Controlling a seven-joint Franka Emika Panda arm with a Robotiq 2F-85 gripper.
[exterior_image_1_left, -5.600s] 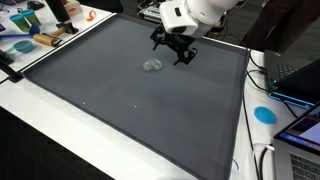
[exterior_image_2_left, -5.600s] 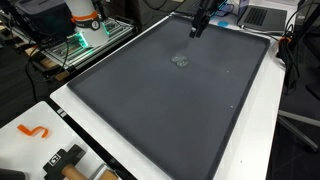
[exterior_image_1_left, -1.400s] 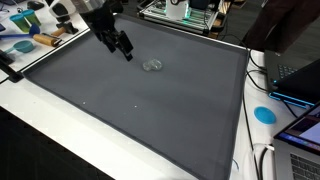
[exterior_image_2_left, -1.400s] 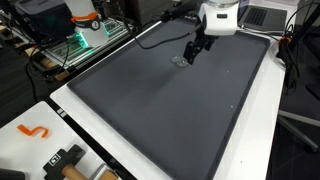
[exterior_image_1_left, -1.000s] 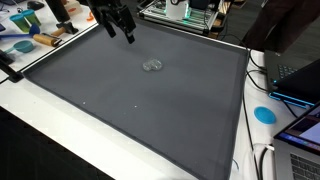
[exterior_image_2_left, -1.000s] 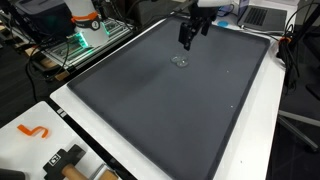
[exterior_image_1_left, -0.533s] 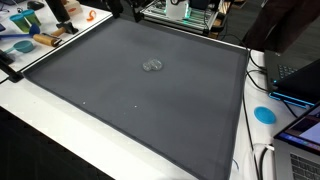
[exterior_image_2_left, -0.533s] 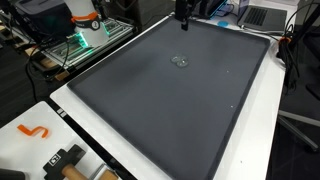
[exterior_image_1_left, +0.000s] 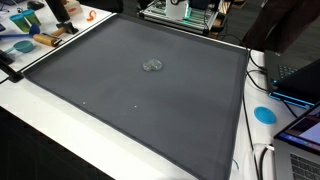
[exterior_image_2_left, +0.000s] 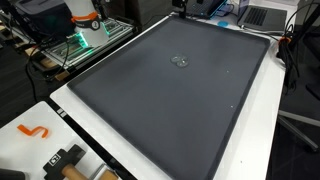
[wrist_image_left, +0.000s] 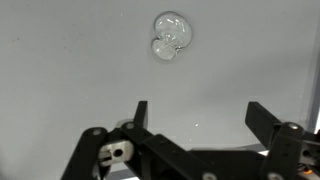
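Observation:
A small clear, crumpled bit of plastic (exterior_image_1_left: 152, 65) lies on the large dark grey mat (exterior_image_1_left: 120, 100), toward its far half; it also shows as the clear object (exterior_image_2_left: 181, 62) on the mat (exterior_image_2_left: 160, 110). In the wrist view the same clear object (wrist_image_left: 171, 36) sits near the top, well beyond my gripper (wrist_image_left: 198, 116), whose two black fingers stand wide apart with only bare mat between them. The gripper is high above the mat and almost out of frame in both exterior views, its fingertips just showing at the top edge of one.
A white table edge (exterior_image_1_left: 40, 130) borders the mat. Tools and an orange hook (exterior_image_2_left: 33, 131) lie at one corner; a blue disc (exterior_image_1_left: 264, 114), laptops (exterior_image_1_left: 300, 80) and cables sit along another side. A metal rack (exterior_image_2_left: 75, 45) stands beyond the mat.
The arm, which hung close over the mat near the clear object, has lifted up and away and almost left both exterior views. The clear object has stayed in place.

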